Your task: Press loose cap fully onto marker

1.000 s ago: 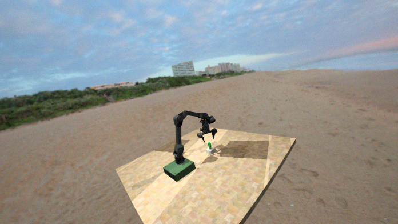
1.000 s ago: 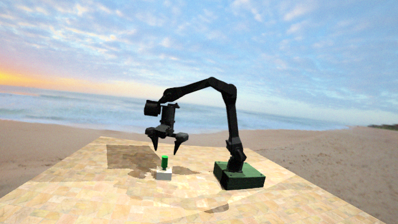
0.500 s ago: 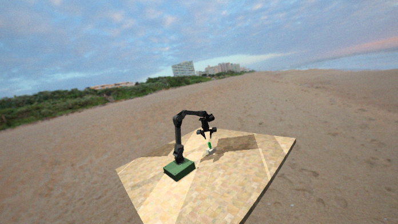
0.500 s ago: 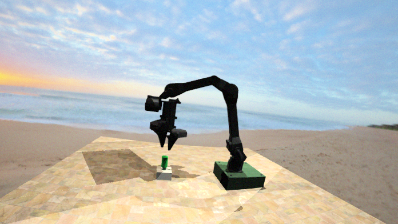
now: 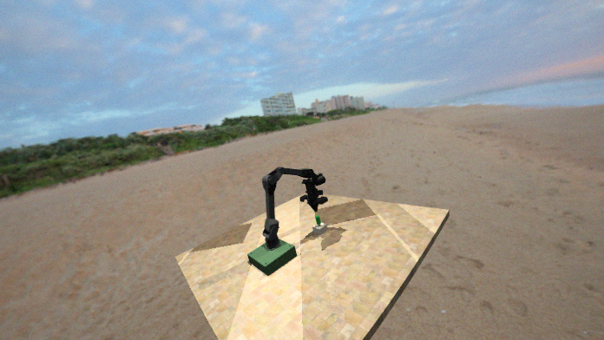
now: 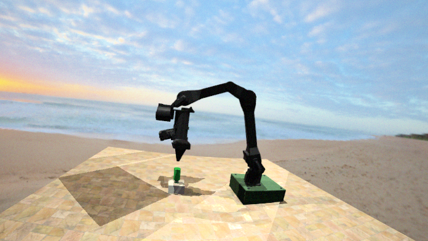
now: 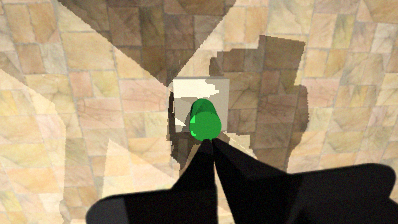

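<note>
The green cap [image 5: 318,218] [image 6: 177,170] [image 7: 205,126] sits upright on top of the marker [image 6: 176,180], which stands in the pale grey holder block [image 5: 319,231] [image 6: 176,189] [image 7: 220,102]. Whether the cap is fully down cannot be told from these views. My gripper [image 5: 316,211] [image 6: 178,160] [image 7: 210,144] is shut and empty, its fingertips together. It points down, a little above the cap, with a visible gap between them in the exterior view. In the wrist view the fingertips show right at the cap's lower edge.
The arm's green base box [image 5: 272,259] [image 6: 264,195] stands on the stone-patterned table [image 5: 347,277] [image 6: 197,227]. Dark shadows fall on the table around the holder block. No other loose object shows.
</note>
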### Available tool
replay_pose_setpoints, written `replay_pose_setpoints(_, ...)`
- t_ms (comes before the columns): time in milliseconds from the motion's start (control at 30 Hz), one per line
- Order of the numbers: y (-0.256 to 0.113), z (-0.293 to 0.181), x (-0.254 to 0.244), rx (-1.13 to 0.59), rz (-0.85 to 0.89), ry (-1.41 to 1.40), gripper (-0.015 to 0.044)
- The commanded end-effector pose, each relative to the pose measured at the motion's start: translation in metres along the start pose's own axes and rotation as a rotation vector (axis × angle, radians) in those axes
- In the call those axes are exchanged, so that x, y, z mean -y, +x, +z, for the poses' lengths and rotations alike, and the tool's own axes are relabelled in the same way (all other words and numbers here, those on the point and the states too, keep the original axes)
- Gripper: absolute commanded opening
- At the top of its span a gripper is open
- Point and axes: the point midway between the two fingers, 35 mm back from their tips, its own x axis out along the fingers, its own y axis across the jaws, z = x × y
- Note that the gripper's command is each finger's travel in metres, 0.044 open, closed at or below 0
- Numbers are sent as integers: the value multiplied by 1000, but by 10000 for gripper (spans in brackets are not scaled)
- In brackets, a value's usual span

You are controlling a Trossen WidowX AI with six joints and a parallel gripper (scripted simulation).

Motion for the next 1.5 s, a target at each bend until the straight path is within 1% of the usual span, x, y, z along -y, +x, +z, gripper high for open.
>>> replay_pose_setpoints(0,2,-1,0,-3,-2,66,0)
replay_pose_setpoints(267,5,-1,0,-3,-2,66,0)
replay_pose_setpoints(1133,42,-1,0,-3,-2,66,0)
replay_pose_setpoints(1467,37,2,0,10,-2,61,0)
